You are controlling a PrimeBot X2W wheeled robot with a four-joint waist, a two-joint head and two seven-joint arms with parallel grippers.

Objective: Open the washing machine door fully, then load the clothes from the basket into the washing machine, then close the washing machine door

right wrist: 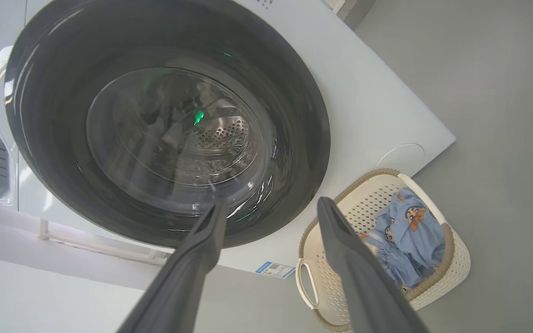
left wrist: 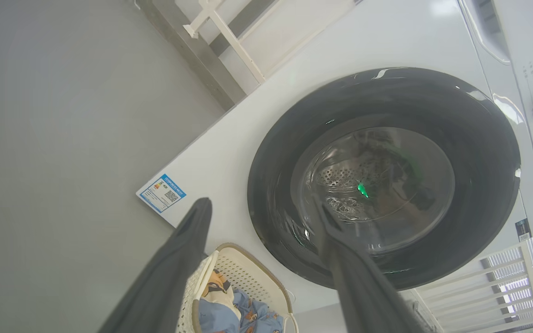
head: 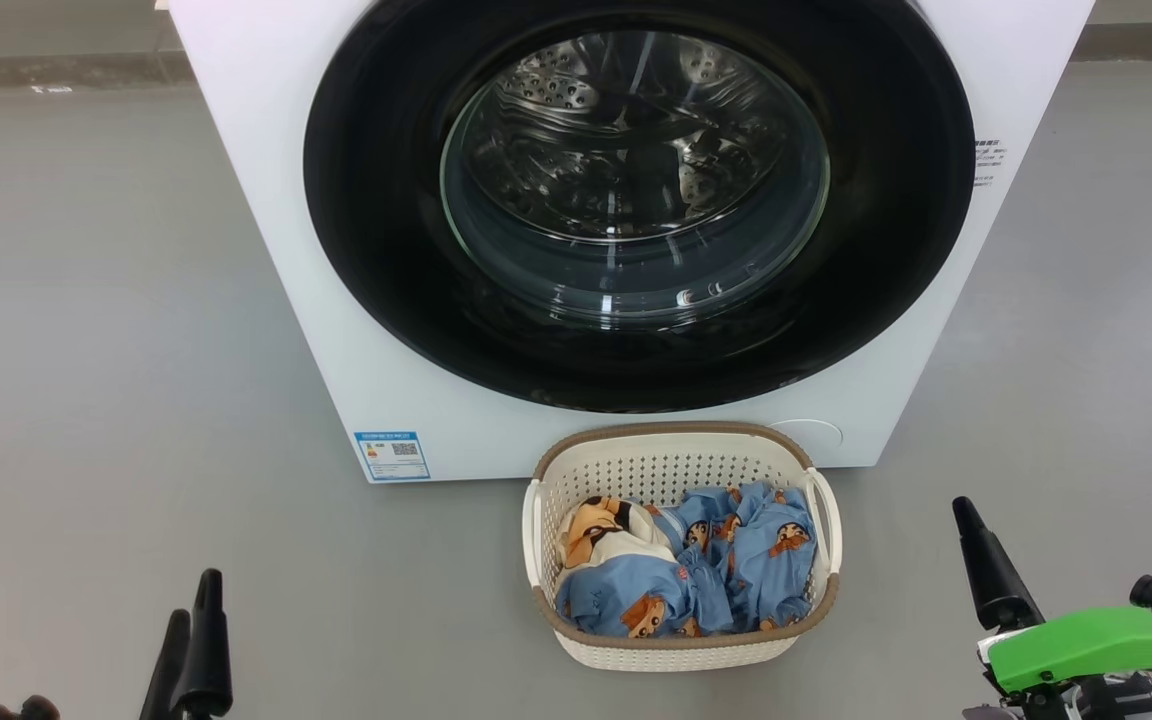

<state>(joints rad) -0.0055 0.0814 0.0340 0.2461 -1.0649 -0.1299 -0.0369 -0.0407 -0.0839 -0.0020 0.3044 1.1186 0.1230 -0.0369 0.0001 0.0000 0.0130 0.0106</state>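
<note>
Black-rimmed washing machine door found shut flush against white washing machine. All visible clothes heaped in basket, on floor just before machine front. Both spread apart and empty: left gripper, right gripper, aimed towards door. Judged at outset: opening, loading and closing all outstanding.
</note>
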